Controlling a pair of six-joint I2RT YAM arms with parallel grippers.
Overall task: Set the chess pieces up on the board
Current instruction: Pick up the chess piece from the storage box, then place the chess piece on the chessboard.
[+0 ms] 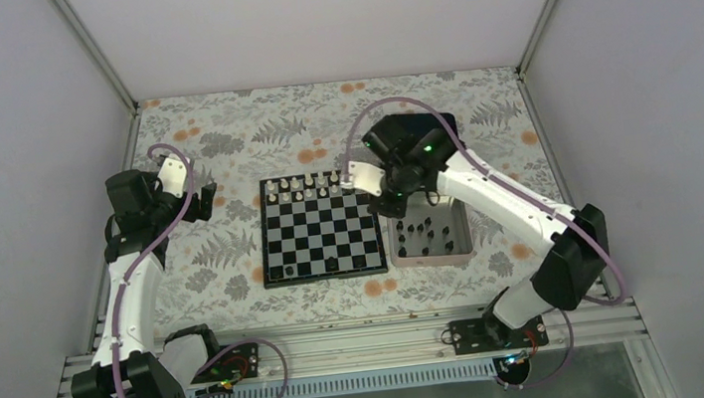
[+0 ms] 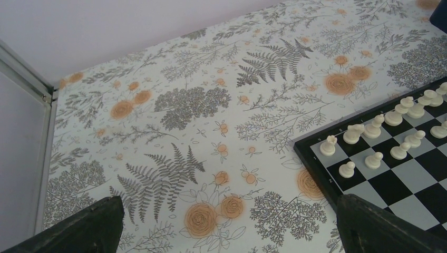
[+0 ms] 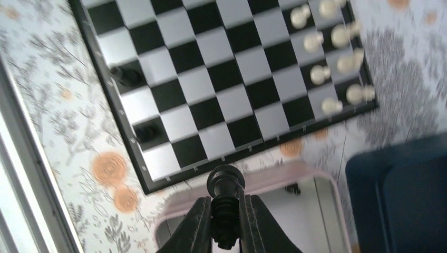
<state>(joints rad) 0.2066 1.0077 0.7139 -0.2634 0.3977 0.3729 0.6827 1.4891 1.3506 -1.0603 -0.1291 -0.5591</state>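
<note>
While only a few black pieces (image 1: 286, 269) stand on the board (image 1: 321, 225) and most wait in the silver tray (image 1: 432, 262), we log the right gripper (image 3: 226, 221) clamped on one black piece (image 3: 225, 184) above the tray rim, the left gripper (image 2: 230, 211) spread wide beside the board.

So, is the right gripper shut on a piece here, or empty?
Shut on one: in the right wrist view a black chess piece stands clamped between the right gripper's fingers.
</note>
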